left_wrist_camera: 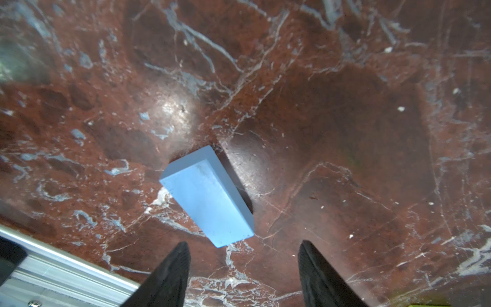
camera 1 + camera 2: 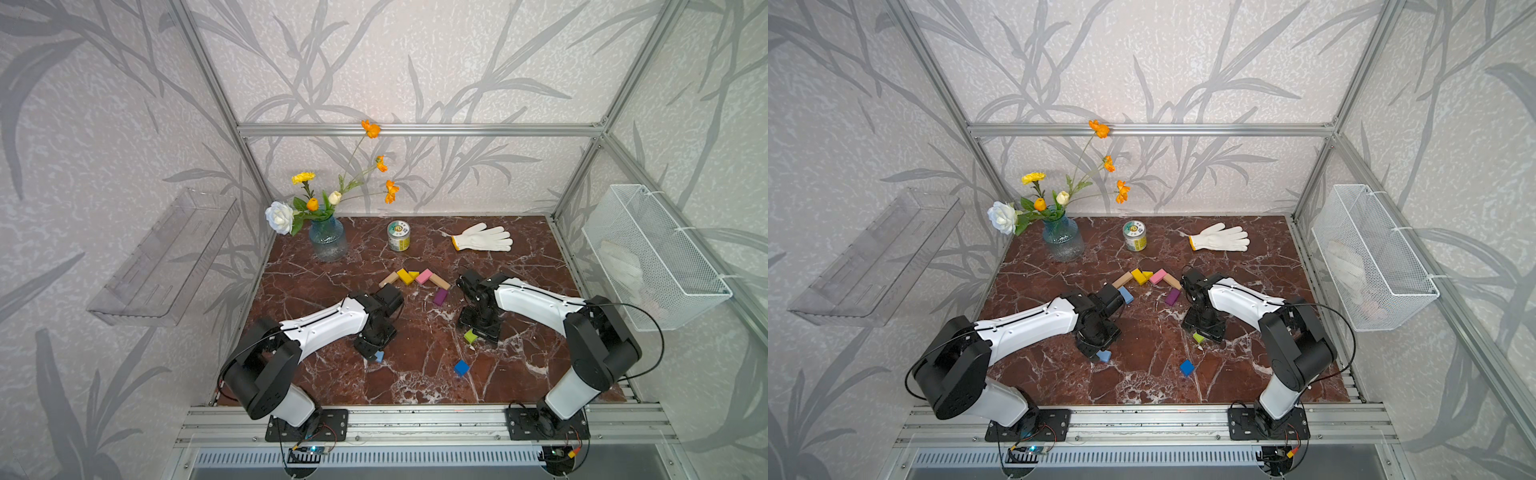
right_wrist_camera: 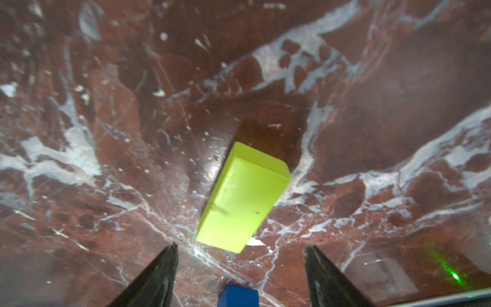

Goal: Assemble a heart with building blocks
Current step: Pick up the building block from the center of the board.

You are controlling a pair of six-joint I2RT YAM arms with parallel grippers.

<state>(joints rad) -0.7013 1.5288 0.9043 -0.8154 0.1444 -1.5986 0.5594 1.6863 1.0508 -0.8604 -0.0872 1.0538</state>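
Observation:
An M-shaped run of building blocks lies mid-table, the start of the heart: tan [image 2: 388, 279], yellow [image 2: 405, 276], pink [image 2: 424, 276], tan [image 2: 439, 281], with purple [image 2: 440, 296] below its right end. A light blue block [image 2: 1125, 294] lies by the left end, half hidden behind the left arm. My left gripper [image 1: 243, 243] points down, open and empty, just short of another light blue block [image 1: 207, 199] lying flat. My right gripper [image 3: 240, 247] is open and empty above the lime green block [image 3: 243, 196]. A dark blue block [image 2: 461, 368] lies nearer the front.
At the back stand a glass vase of flowers [image 2: 328, 241], a round tin [image 2: 399, 235] and a white glove [image 2: 484, 237]. A wire basket [image 2: 652, 257] hangs on the right wall, a clear shelf [image 2: 166, 257] on the left. An aluminium rail [image 2: 415, 419] borders the front.

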